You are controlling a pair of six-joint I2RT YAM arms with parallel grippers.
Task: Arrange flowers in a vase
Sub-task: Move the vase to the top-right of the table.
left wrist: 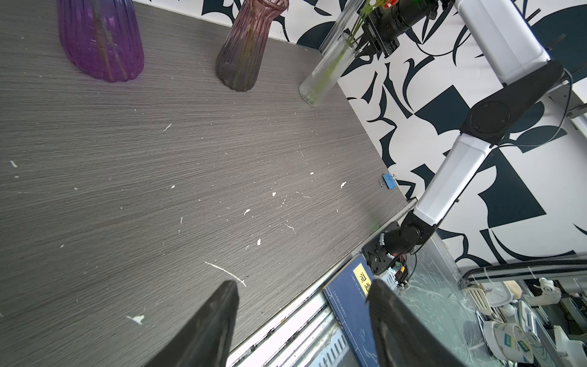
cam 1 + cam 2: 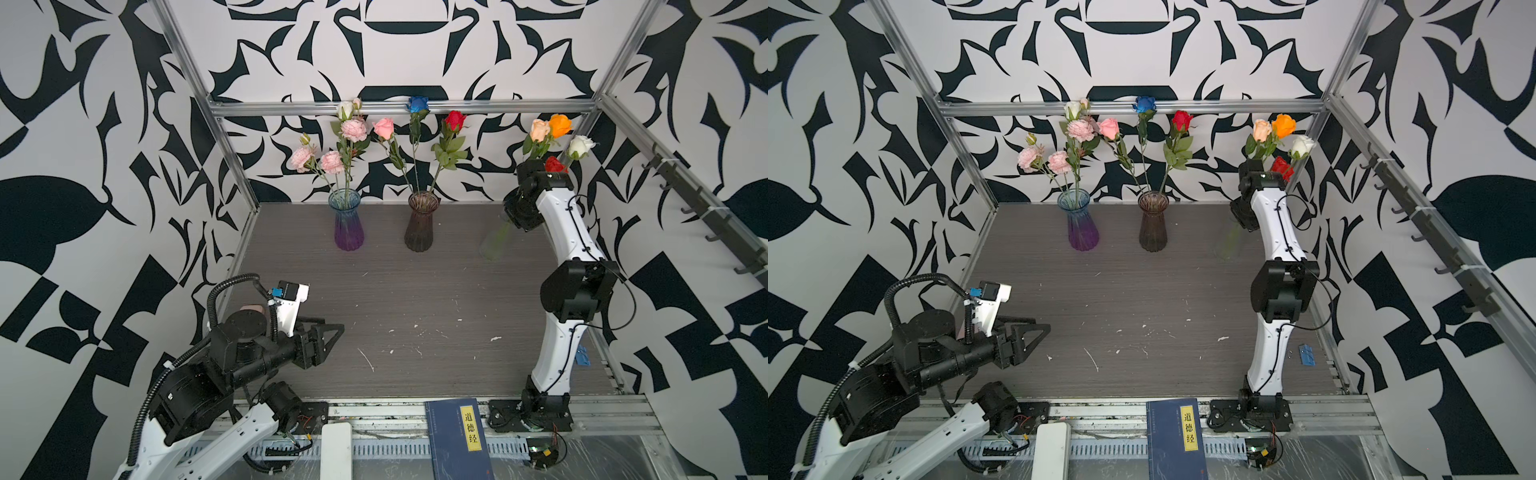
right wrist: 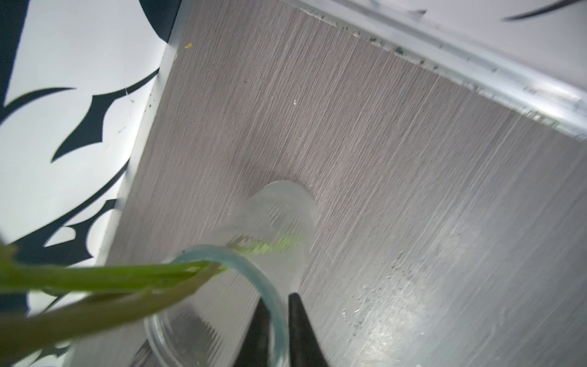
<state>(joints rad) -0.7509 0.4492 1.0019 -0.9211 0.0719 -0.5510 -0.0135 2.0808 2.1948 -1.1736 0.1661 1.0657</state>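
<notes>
Grey wood-grain desk point(image 2: 415, 299), white-flecked; walls point(image 2: 104, 137) white with bold black abstract shapes. At 11 o'clock, blue-to-purple ribbed vase point(image 2: 348, 222), ruffled pink blooms point(image 2: 354, 129). At 12 o'clock, smoky mauve vase point(image 2: 421, 224): pink rose point(image 2: 383, 128), blue rose point(image 2: 418, 104), red rose point(image 2: 455, 120). At 1 o'clock, clear vase point(image 1: 320, 76), green stems point(image 3: 95, 279); peach rose point(image 2: 540, 129), orange rose point(image 2: 560, 124), white rose point(image 2: 580, 146), second red rose point(image 2: 555, 165). At 6 o'clock, navy book point(image 2: 453, 449), yellow label point(image 2: 473, 432).

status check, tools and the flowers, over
Left tool open, empty, above table. Right tool astride clear vase rim, grip unclear. Flowers standing in that vase. Purple vase and brown vase stand apart from it.
</notes>
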